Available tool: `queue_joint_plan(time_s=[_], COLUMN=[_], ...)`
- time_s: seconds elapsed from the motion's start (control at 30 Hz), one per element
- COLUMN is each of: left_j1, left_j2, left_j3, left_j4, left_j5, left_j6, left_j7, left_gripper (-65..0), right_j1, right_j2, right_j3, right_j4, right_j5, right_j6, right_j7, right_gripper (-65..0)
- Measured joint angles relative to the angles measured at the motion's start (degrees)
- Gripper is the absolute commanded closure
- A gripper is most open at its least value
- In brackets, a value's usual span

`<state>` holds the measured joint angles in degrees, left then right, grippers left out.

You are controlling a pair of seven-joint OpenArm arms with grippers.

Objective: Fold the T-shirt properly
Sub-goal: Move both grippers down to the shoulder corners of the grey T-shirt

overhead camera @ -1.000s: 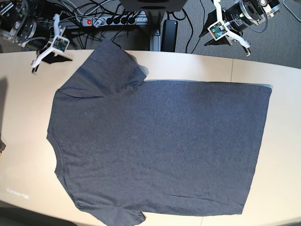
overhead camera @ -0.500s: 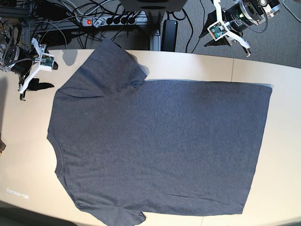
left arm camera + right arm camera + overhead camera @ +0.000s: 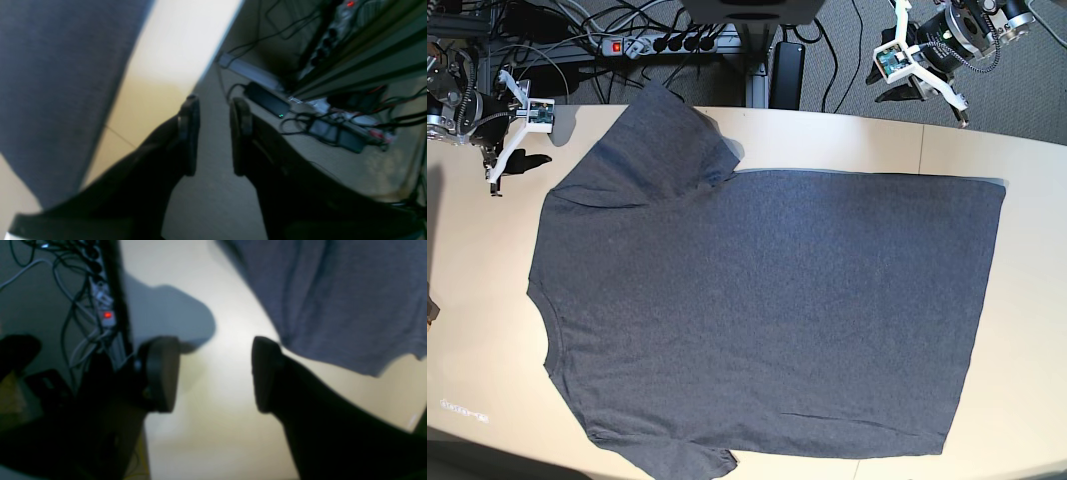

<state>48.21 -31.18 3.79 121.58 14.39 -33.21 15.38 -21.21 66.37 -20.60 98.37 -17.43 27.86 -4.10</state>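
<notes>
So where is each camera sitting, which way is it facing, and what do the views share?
Base: overhead, looking down on the T-shirt spread flat on the table; both arms show at the far edge.
Left wrist: on the left arm, looking past the mostly shut left gripper over the table edge to floor cables.
Right wrist: on the right arm, looking down past the open right gripper at bare table beside a sleeve.
All three show the grey shirt and the tabletop.

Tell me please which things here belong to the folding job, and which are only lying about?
For the job:
- T-shirt, spread flat on the table
- right tool, open
- left tool

Only lying about:
- power strip
- black power brick
- cables on the floor
</notes>
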Motion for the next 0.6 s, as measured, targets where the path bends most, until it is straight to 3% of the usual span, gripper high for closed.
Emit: queue_joint_plan(time_s=[0.2, 0.33, 0.43, 0.6], left_j1=[0.04, -0.13, -0.17, -3.19], left_j2=[-2.36, -5.44, -7.96, -12.0], left_j3=[0.02, 0.0, 0.09, 0.09], left_j4=[0.59, 0.63, 0.63, 0.61], left_j5=[3.89, 5.53, 6.38, 5.16], left_j6=[2.54, 3.04, 6.54, 7.52], left_j7=[-0.2, -0.42, -0.39, -0.37], left_gripper=[-19.0, -19.1, -19.7, -31.3], right_j1=[5.7, 9.16, 11.17, 12.33], right_j2=[-0.26, -2.21, -3.82, -4.63], right_j3=[-7.8, -10.91, -12.74, -15.72], right_j4=[-1.9, -4.07, -5.46, -5.6], right_j5=[-1.75, -0.94, -0.85, -1.05], right_j6=[-0.09, -0.17, -0.22, -2.47], right_j7=[1.36, 2.36, 2.62, 3.06], right_gripper=[-34.7, -34.7, -34.7, -34.7])
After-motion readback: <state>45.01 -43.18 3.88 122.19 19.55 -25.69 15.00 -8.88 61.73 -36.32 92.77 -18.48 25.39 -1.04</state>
